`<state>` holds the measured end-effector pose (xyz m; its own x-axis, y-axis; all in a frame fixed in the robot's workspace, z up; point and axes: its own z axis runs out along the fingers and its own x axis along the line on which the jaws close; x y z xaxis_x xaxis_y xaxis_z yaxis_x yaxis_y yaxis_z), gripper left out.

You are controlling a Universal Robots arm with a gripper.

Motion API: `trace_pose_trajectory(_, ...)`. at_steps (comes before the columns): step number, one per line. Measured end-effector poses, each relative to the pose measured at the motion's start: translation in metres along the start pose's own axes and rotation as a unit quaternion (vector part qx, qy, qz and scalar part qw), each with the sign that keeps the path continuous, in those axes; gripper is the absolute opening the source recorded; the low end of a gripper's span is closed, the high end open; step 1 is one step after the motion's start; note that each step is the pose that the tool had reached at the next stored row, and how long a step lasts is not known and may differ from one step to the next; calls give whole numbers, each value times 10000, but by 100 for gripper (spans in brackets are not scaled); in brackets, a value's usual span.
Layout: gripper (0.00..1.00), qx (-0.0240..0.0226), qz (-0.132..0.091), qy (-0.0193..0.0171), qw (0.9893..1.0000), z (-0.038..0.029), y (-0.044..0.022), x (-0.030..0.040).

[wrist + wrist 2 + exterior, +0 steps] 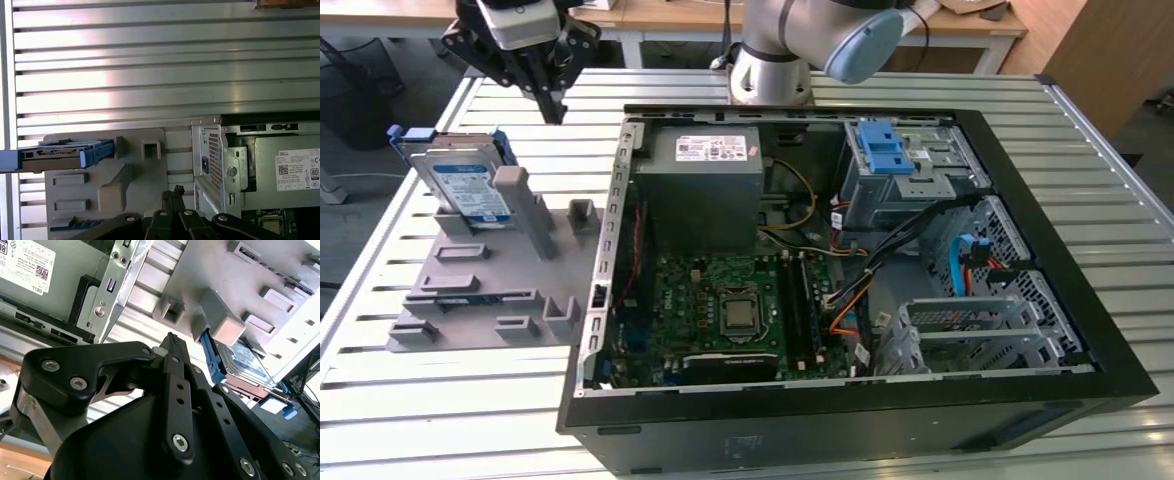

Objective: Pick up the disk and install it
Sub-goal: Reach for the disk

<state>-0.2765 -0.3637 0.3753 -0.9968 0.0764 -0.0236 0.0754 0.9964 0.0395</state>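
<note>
The disk [464,182] stands on edge in a grey holder [480,290] on the exterior view's left, blue-and-white label facing out, blue bracket around it. My gripper [555,108] hangs above the table behind the holder, a little toward the exterior view's right of the disk and apart from it. Its fingers look pressed together with nothing between them. In the second wrist view the gripper [173,338] points toward the holder, and the disk [246,358] lies beyond a grey post. In the first wrist view the disk [60,155] shows edge-on, with the gripper [175,192] off to one side.
An open computer case [1067,250] takes up the middle and the exterior view's right. Inside are a grey power supply box [700,185], a motherboard [720,310] and a metal drive cage with a blue latch [894,160]. The slatted metal table [440,420] lies around it.
</note>
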Motion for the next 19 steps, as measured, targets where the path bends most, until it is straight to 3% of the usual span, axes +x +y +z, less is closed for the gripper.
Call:
trace_pose_trajectory(3, 11, 16, 0, 10, 10000, 6, 5, 7)
trace_pose_trajectory(10, 11, 18, 2, 40, 10000, 13, 27, 110)
trace_pose_trajectory(14, 11, 24, 4, 121, 9999, 20, 29, 143)
trace_pose_trajectory(19, 11, 26, 5, 135, 9999, 26, 34, 223)
